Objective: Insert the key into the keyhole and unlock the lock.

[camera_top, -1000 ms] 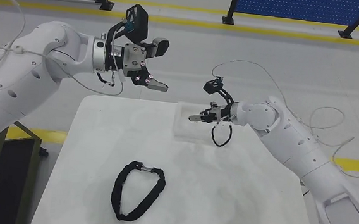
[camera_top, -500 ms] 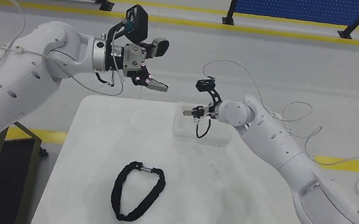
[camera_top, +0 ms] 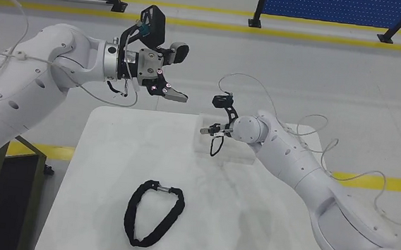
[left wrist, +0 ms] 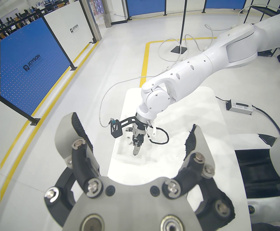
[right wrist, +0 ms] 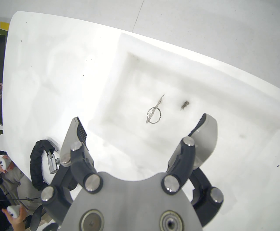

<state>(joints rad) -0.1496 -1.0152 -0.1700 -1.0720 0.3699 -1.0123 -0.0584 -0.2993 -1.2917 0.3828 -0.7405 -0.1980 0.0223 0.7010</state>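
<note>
Right wrist view: right end effector (right wrist: 140,120) hovering wide open, empty, above key (right wrist: 154,109) (ring attached) lying in foam tray (right wrist: 122,56). Left end effector (left wrist: 133,123) hanging open, empty. Chain lock (camera_top: 152,213) sitting on counter (camera_top: 264,222), untouched; grasping, inserting, turning all pending.

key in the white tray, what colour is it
Silver, bare metal. The key shows best in the right wrist view.

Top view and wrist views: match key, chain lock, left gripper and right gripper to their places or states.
1 key
2 chain lock
3 left gripper
4 right gripper

A open, right above the tray
B lying in the tray
C open, raised, away from the tray
D on the table, outside the tray

Pairs: 1-B, 2-D, 3-C, 4-A
</note>
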